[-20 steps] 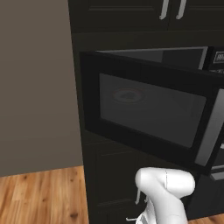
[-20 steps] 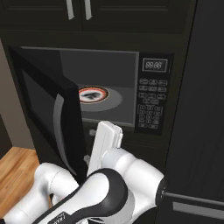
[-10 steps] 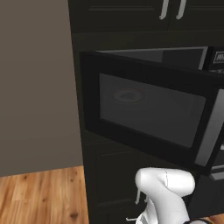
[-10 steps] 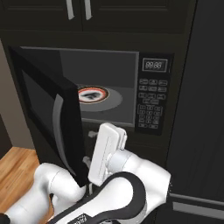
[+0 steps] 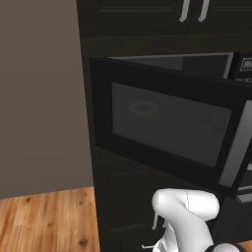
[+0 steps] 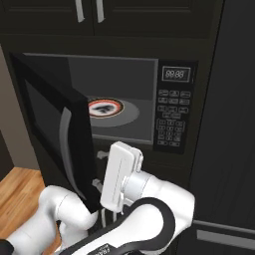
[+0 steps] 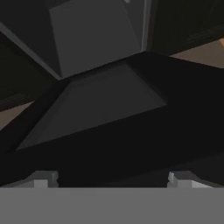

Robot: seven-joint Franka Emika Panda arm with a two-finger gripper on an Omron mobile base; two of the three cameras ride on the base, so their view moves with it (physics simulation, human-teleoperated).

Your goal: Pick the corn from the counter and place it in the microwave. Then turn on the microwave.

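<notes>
The black microwave (image 6: 124,84) stands with its door (image 6: 55,129) swung wide open to the left. Inside lies the red-ringed turntable plate (image 6: 105,107) with a dark mark at its centre. The keypad (image 6: 172,124) and display sit on the right. The door's grey window (image 5: 167,120) faces the left base view, with its silver handle (image 5: 239,147) at the right. My white hand (image 6: 121,175) hangs just below the oven opening, beside the door's free edge. In the hand view my gripper (image 7: 112,180) is open, its fingertips (image 7: 41,179) wide apart with nothing between them, facing the dark door. The corn and the counter are out of view.
Black cabinet fronts surround the microwave, with silver handles (image 6: 89,10) on the doors above. A tall black panel (image 6: 234,124) stands to the right. A grey-brown wall (image 5: 39,98) and wooden floor (image 5: 44,221) lie to the left. The open door juts out into the arm's space.
My hand has sunk a little and tilted below the oven opening, and the forearm has swung across. The door and plate have not moved.
</notes>
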